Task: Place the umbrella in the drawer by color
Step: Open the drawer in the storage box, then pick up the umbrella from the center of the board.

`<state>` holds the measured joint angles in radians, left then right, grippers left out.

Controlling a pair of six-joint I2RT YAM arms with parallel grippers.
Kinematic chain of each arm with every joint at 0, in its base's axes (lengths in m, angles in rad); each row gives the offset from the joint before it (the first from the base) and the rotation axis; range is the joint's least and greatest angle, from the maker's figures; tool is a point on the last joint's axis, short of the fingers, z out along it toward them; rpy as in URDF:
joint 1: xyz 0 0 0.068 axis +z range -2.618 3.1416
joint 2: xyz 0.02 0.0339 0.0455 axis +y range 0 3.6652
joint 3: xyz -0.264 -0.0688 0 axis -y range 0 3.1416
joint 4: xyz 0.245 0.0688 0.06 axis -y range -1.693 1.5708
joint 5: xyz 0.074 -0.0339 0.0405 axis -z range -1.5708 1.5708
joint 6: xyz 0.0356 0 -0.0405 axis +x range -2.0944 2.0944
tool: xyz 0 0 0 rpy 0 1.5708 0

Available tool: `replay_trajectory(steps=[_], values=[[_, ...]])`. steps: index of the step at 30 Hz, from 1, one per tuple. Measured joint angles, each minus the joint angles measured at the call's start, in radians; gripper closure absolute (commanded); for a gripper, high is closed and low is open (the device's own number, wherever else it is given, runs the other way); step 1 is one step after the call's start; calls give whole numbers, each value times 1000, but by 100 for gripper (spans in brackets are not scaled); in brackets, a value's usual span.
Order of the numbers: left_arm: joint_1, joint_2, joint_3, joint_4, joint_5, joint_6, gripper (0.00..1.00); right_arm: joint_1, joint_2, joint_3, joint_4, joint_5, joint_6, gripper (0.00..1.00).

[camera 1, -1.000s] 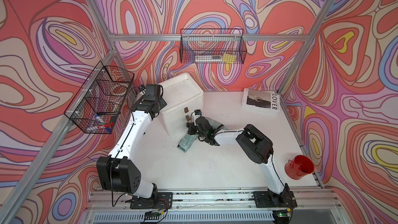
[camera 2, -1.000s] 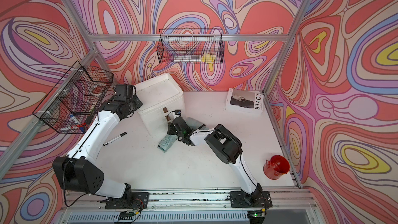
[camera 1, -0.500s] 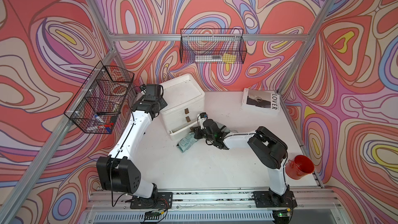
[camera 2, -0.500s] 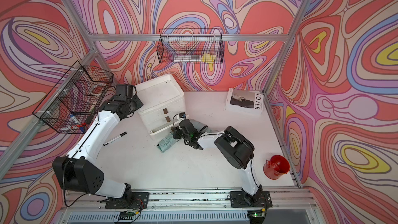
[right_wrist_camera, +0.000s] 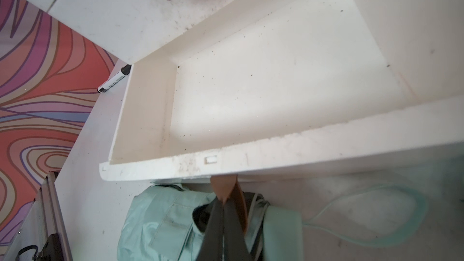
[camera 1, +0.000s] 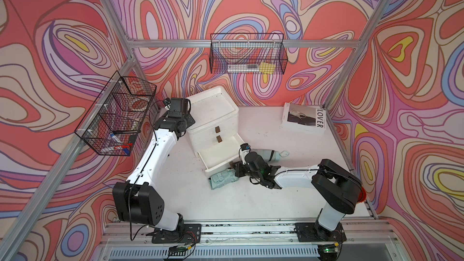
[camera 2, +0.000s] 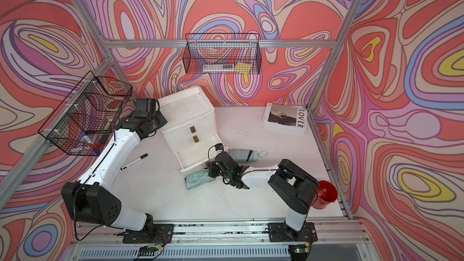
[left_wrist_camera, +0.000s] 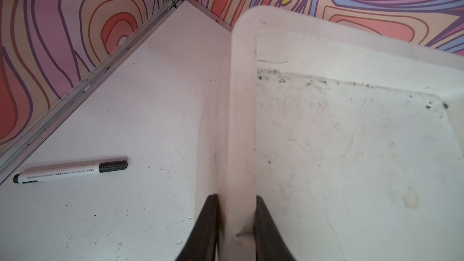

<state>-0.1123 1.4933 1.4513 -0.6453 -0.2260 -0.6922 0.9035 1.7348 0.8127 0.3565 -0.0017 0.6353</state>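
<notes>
Mint umbrella [camera 1: 222, 178] beside open drawer's [camera 1: 217, 168] front edge

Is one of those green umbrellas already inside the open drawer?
No, the right wrist view shows the pulled-out drawer bare inside, while a green umbrella lies outside in front of it.

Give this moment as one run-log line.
left gripper shut on cabinet rim | right gripper shut on drawer tab | bottom drawer open, empty | mint umbrella on table

The drawer unit [camera 1: 213, 111] looks like matt white plastic, scuffed and speckled, with brown leathery pull tabs [camera 1: 217, 129]. The near umbrella [camera 1: 222, 178] is smooth mint cloth; the worktop [camera 1: 226, 209] is matt white.
</notes>
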Motion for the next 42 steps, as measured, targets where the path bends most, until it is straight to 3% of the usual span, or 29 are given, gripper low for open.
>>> replay_trajectory(steps=[8, 11, 15, 18, 21, 26, 31, 33, 37, 39, 42], values=[[-3, 1, 0, -1, 0, 25, 94, 26, -49, -43, 1, 31, 17, 100], [-4, 1, 0, -2, 6, 35, 85, 29, -71, -51, -4, 42, 17, 100], [-4, 1, 0, 2, 20, 49, 70, 32, -99, -50, -64, 56, 2, 66], [4, 1, -2, 12, 53, 48, 64, 40, -135, -37, -159, 60, -36, 51], [10, -6, -15, 33, 85, 67, 52, 42, -198, -10, -274, 74, -95, 42], [11, -54, -45, 50, 166, 167, 37, 42, -392, 16, -426, 141, -224, 36], [-4, -239, -81, 4, 282, 207, 36, 42, -574, 15, -495, 229, -354, 32], [-42, -356, -118, -16, 304, 211, 35, 42, -631, -5, -487, 241, -398, 32], [-249, -589, -281, -59, 282, 203, 34, 42, -710, -112, -411, 217, -462, 25], [-342, -645, -370, -102, 264, 179, 34, 42, -712, -175, -360, 181, -488, 21], [-400, -658, -495, -159, 230, 130, 33, 42, -632, -218, -305, 109, -534, 18]])
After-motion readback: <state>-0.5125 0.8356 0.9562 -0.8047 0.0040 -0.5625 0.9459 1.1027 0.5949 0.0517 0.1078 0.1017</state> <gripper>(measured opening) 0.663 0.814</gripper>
